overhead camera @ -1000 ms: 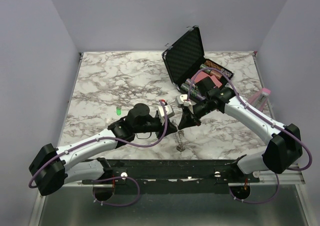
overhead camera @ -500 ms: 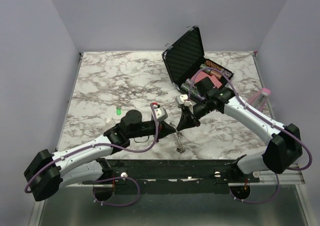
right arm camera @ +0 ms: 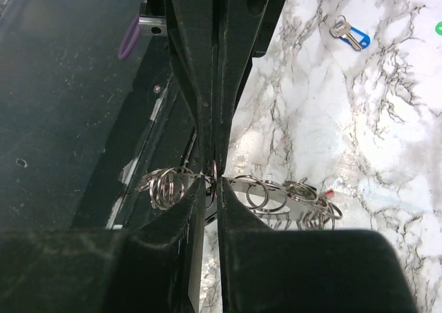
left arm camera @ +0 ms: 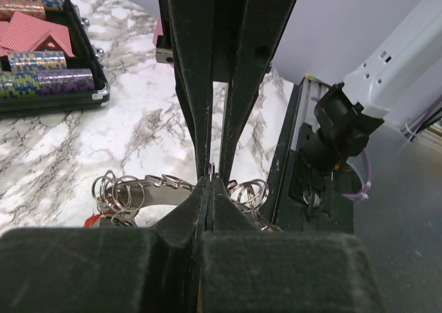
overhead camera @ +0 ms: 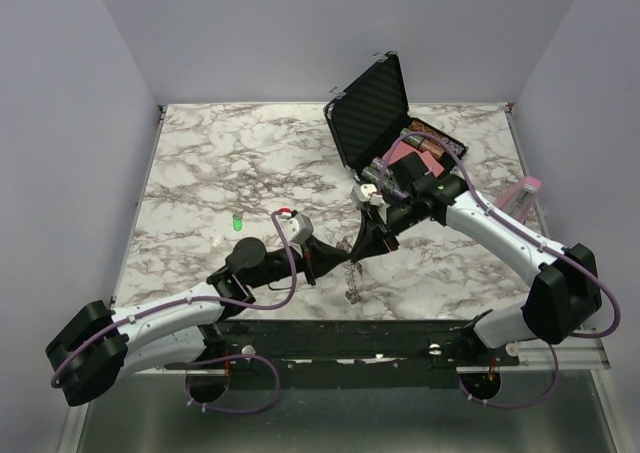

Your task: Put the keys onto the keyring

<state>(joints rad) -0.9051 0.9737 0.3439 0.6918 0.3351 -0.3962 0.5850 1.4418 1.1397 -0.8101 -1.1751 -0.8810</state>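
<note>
From above, the small green thing [overhead camera: 237, 223] lies alone on the marble worktop [overhead camera: 220, 163], at the left. The left gripper [overhead camera: 330, 264] reaches toward the middle, and its tips are too dark there to read. In its own wrist camera the jaws are clenched, with only a hairline gap between them, and they seem to pinch a thin wire of the keyring [left arm camera: 131, 192]. The black fingers cover the exact contact.

The keyring [overhead camera: 351, 278] is between the two grippers, near the front edge of the worktop. Its long axis runs from the tips toward the near edge, and the loose end points at the arm bases. Whether that end touches the marble I cannot tell.

The right gripper [overhead camera: 360, 251] has its jaws slightly open around one ring of the keyring [right arm camera: 276, 192]. A red bit [right arm camera: 329, 192] shows among the rings, too small to identify. A small blue-and-silver piece [right arm camera: 349, 34] lies well apart. The open black case [overhead camera: 372, 103] stands behind.
</note>
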